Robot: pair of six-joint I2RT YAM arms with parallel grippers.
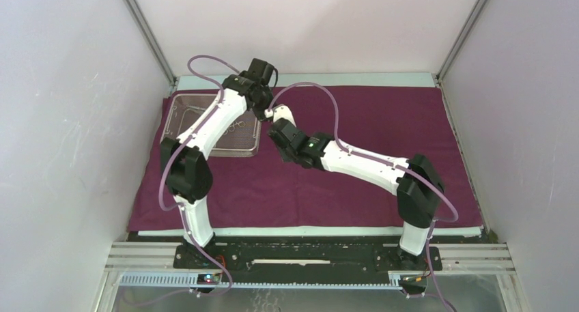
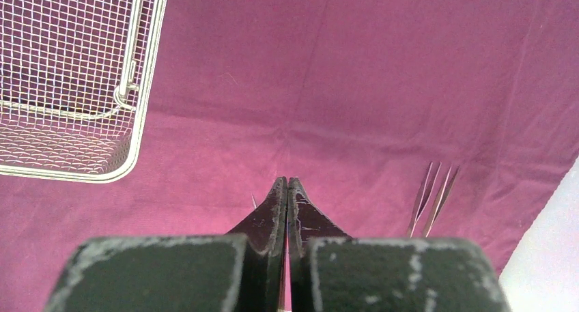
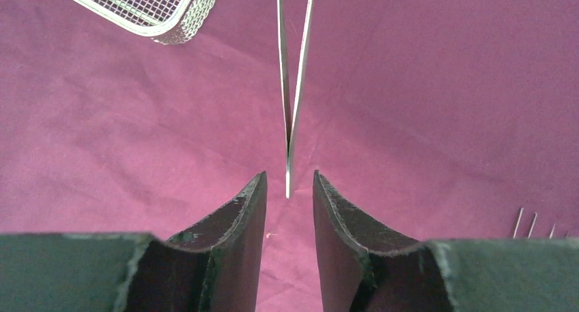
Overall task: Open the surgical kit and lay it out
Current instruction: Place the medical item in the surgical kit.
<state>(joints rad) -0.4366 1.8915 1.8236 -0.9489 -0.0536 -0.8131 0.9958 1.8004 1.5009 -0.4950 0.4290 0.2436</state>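
Observation:
The maroon cloth (image 1: 382,121) lies spread flat over the table. The wire-mesh tray (image 1: 179,114) sits on it at the back left, with a small steel tool (image 1: 237,128) inside. My left gripper (image 1: 261,112) hovers just right of the tray, shut (image 2: 287,183), with a thin steel tip (image 2: 254,201) showing beside its left finger. Steel tweezers (image 3: 289,107) reach down from it, joined end toward my right gripper (image 3: 289,179). That gripper is open, with the tweezers' end between its fingertips, not touching either. It sits close under the left gripper (image 1: 276,128).
Two more thin steel tools (image 2: 430,196) lie side by side on the cloth to the right of the left gripper, their tips also showing in the right wrist view (image 3: 526,223). The tray's corner (image 3: 171,29) is close on the left. White walls enclose the table.

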